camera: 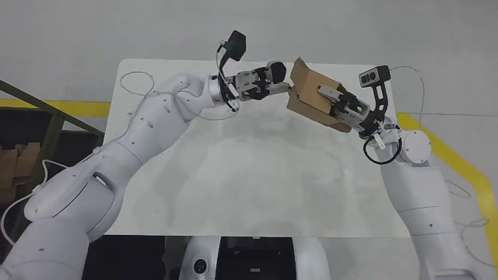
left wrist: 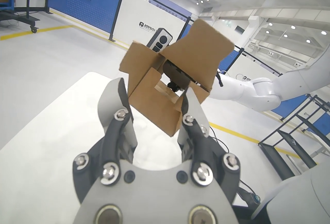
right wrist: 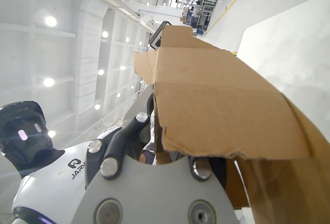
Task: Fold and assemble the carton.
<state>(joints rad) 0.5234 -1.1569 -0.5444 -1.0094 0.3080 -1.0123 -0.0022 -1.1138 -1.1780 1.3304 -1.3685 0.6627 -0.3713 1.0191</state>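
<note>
White table [camera: 233, 179]: carton [camera: 311, 89] held over it; R gripper [camera: 340, 102] seems clamped on its wall, L gripper [left wrist: 154, 89] fingers spread.

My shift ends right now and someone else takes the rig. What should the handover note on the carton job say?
Left gripper: open, straddling a lower corner of the carton, not gripping it.
Right gripper: shut on a carton wall, apparently holding it well above the table, over the far right part.
Done: carton opened up into a box shape.
Left: the flaps stand open; fold and tuck them, then set the carton down.
</note>
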